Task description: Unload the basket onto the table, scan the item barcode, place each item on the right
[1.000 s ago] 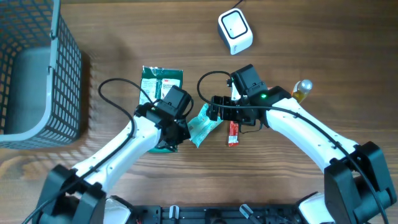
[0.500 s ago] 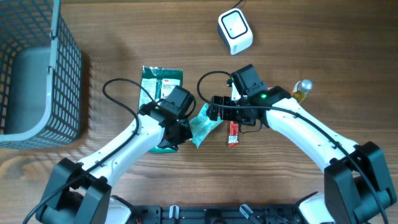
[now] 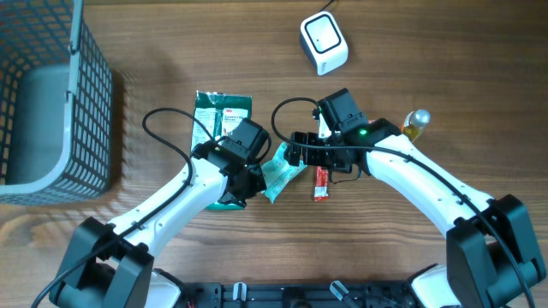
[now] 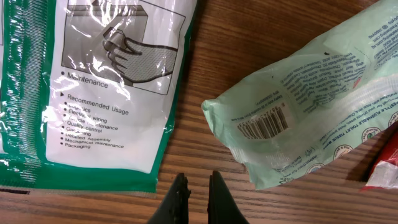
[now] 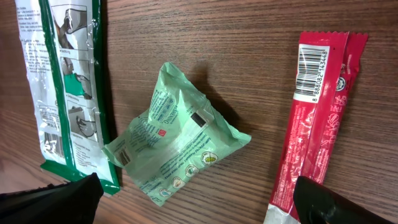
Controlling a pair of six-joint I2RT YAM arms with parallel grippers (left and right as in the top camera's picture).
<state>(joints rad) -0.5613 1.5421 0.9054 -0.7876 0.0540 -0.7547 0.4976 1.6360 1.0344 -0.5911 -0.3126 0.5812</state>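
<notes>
Wooden surface (image 3: 154,51) carries every item. Left tool (image 4: 198,198) has its fingers pressed together and holds nothing, tips over bare wood; in the left wrist view the pale green pouch (image 4: 298,118) lies flat on the surface at 1 o'clock of this tool, its barcode (image 4: 264,123) facing up; a green-and-white packet (image 4: 93,81) lies at 10 o'clock, just beside the pouch. Right tool (image 5: 196,194) stands spread wide and grips nothing; in its view the pouch lies ahead at 12 o'clock, between the lines of the two fingers; a red sachet (image 5: 314,118) lies near the pouch at 3 o'clock, printed code at its far end. Overhead, a white scanner (image 3: 324,43) sits at 1 o'clock of the pouch, well apart; a grey mesh basket (image 3: 90,103) stands at 9 o'clock, at the left edge.
</notes>
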